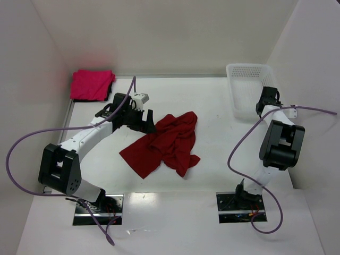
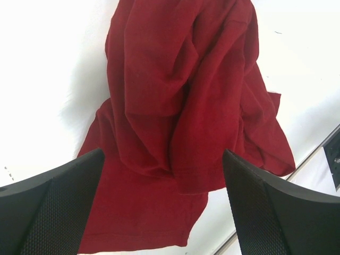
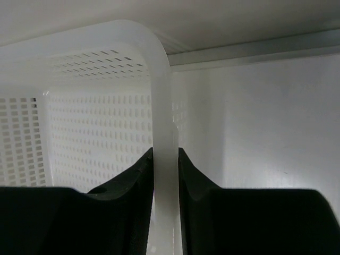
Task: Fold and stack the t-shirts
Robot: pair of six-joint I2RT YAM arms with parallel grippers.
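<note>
Crimson cloth is lying crumpled mid-table: the red t-shirt (image 1: 167,143), soft, light and limp, is likely going to sag and lose its shape when lifted, so pinching a hem corner or shoulder seam is looking wisest. The left gripper (image 2: 163,154) is hovering over it, jaws spread wide, holding nothing. The pink t-shirt (image 1: 91,84) is sitting folded in the far left corner. The right gripper (image 3: 166,159) is clamping the rim of the white basket (image 1: 245,69). The table (image 1: 212,106) is showing smooth and white, with pale walls closing in around it
</note>
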